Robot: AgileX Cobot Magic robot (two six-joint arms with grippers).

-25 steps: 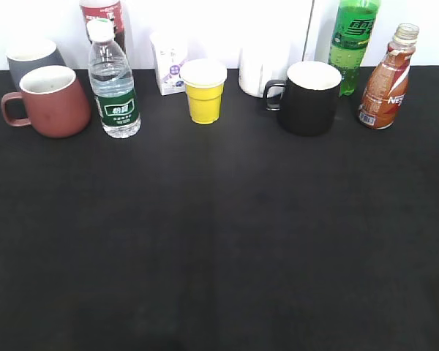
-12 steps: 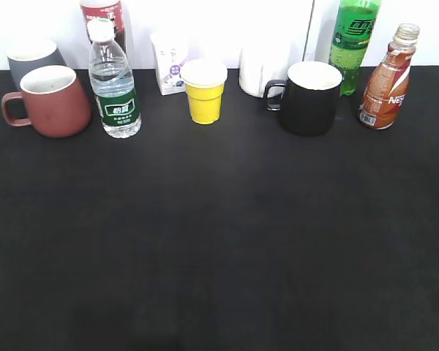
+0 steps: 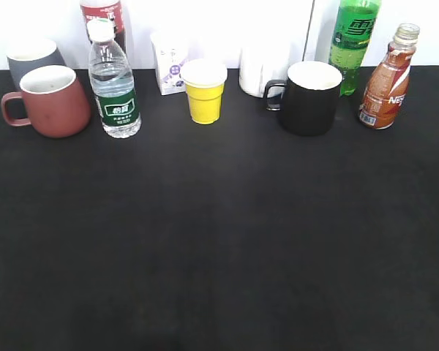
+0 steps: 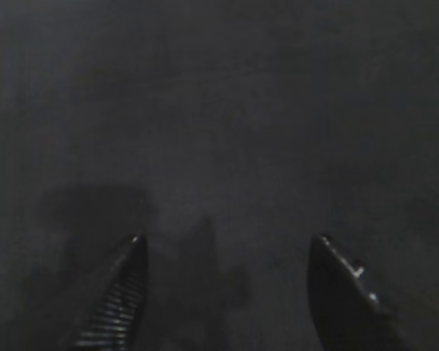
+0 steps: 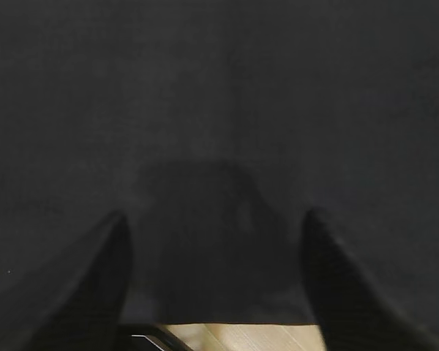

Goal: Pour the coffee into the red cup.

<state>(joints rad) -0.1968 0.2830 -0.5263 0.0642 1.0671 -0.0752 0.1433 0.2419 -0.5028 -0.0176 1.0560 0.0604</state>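
Note:
The coffee bottle [image 3: 385,82], curvy and clear with a brown-red label, stands upright at the back right of the black table. The red cup [image 3: 51,102], a brick-red mug with its handle to the left, stands at the back left. Neither gripper shows in the exterior view. In the left wrist view my left gripper [image 4: 227,245] is open and empty over bare black cloth. In the right wrist view my right gripper [image 5: 216,223] is open and empty above the table's front edge.
Along the back stand a grey cup [image 3: 31,57], a water bottle [image 3: 113,84], a small white carton [image 3: 169,62], a yellow cup [image 3: 204,91], a white container [image 3: 262,69], a black mug [image 3: 309,97] and a green soda bottle [image 3: 353,40]. Wooden floor [image 5: 241,336] shows below the table edge.

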